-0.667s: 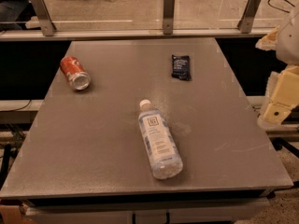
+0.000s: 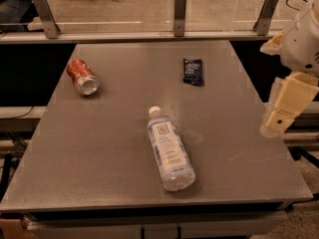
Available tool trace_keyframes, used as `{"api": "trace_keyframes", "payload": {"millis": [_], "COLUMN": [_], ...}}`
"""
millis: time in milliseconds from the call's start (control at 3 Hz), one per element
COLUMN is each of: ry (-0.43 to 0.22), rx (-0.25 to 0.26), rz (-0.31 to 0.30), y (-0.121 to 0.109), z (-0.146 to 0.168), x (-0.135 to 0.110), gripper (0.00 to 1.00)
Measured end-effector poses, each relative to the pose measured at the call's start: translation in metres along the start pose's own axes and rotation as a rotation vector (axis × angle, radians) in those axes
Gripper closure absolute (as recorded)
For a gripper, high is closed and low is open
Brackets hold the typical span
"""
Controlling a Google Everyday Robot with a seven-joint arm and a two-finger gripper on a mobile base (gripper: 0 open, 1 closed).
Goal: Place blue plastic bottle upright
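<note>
In the camera view the blue plastic bottle lies on its side near the middle of the grey table, with its white cap pointing away and its base toward the near edge. The gripper hangs beyond the table's right edge, well apart from the bottle. It is open. The smooth round body will likely roll if nudged off-centre, perhaps toward the left or right edge. A grasp close to the cap may let the bottle swing. The red soda can and dark snack packet lie well apart from it.
</note>
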State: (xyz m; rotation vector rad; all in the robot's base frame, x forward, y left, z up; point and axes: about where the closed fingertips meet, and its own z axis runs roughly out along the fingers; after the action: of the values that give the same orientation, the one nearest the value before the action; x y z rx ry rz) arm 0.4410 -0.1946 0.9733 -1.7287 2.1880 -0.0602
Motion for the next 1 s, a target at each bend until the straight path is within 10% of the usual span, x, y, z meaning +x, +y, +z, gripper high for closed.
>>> {"api": "trace_keyframes", "payload": {"millis": [1000], "ry": [-0.074], "rx": [-0.031], "rz": [0.202], "y": [0.028], "z": [0.069], "x": [-0.117], "gripper": [0.00]}}
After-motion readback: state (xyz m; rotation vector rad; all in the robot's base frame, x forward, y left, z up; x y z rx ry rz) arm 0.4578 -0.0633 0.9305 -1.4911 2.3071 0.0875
